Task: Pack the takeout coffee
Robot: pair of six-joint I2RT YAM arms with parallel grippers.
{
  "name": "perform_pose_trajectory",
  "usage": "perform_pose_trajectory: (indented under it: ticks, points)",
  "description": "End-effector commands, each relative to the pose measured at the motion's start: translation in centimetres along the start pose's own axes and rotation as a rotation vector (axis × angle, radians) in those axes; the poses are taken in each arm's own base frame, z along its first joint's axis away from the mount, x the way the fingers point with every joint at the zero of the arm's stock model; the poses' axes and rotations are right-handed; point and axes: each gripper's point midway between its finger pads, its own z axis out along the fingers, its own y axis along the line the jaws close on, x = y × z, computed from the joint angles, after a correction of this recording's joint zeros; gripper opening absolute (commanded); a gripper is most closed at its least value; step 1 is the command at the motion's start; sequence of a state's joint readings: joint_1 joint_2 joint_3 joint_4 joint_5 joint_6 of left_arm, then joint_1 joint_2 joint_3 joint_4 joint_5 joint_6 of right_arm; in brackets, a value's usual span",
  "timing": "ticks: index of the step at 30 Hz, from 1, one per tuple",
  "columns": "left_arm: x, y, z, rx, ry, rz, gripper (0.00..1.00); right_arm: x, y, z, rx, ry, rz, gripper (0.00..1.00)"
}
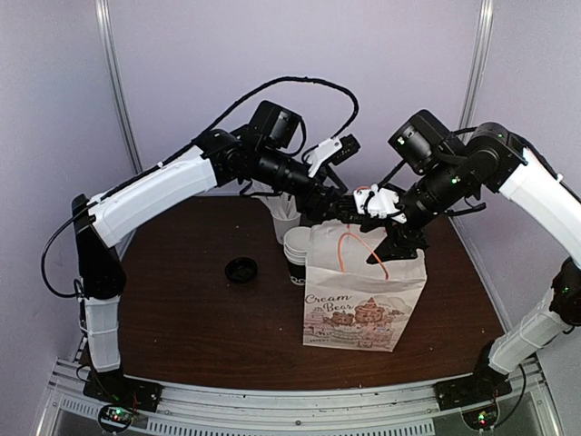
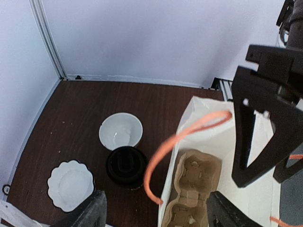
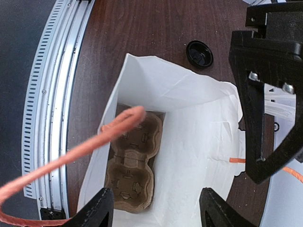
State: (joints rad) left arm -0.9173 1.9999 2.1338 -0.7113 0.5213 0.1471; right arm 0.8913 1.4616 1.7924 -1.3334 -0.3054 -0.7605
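Note:
The takeout coffee [image 2: 125, 165], a black cup with a black lid, stands on the table just behind the white paper bag [image 1: 363, 295]. The bag stands open with a brown cardboard cup carrier [image 3: 132, 165] at its bottom. My left gripper [image 2: 158, 213] hangs open over the bag's left wall, one finger in the air towards the cup and one over the bag. My right gripper [image 3: 156, 210] is open above the bag's mouth, with nothing between its fingers. An orange handle [image 2: 182, 142] arches up between the two grippers.
A cream bowl [image 2: 120, 130] sits to the right of the coffee and a white scalloped plate [image 2: 71, 183] behind it. A loose black lid [image 1: 241, 269] lies on the table left of the bag. Stacked white cups [image 1: 283, 216] stand behind. The two grippers are close together over the bag.

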Motion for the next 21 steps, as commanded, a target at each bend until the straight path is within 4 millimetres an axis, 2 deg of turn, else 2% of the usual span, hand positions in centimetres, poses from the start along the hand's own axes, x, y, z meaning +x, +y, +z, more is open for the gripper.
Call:
perform_pose_trajectory:
  ticks: [1,5,8,11,14,16,21]
  points:
    - [-3.6,0.4,0.6,0.040,-0.120,0.040,0.74,0.5,-1.1,-0.9,0.060,-0.009,0.002,0.65]
    - [-4.5,0.8,1.6,0.061,-0.148,0.043,0.62,0.4,-1.9,-2.6,0.093,-0.038,0.017,0.65]
    - [-4.9,0.7,2.0,0.079,-0.171,0.037,0.40,0.5,-3.3,-4.2,0.151,-0.050,0.030,0.64]
    - [-5.2,0.8,2.2,0.087,-0.186,0.032,0.24,0.5,-4.5,-6.2,0.209,-0.069,0.042,0.64]
    - [-5.6,0.5,1.6,0.091,-0.191,0.032,0.02,0.6,-5.5,-7.8,0.254,-0.088,0.063,0.64]
    - [-5.8,-0.1,0.5,0.092,-0.181,0.034,0.00,0.8,-6.1,-9.0,0.288,-0.104,0.086,0.64]
    - [-5.3,-2.6,-3.9,0.084,-0.131,0.022,0.00,1.6,-7.7,-11.7,0.380,-0.144,0.162,0.64]
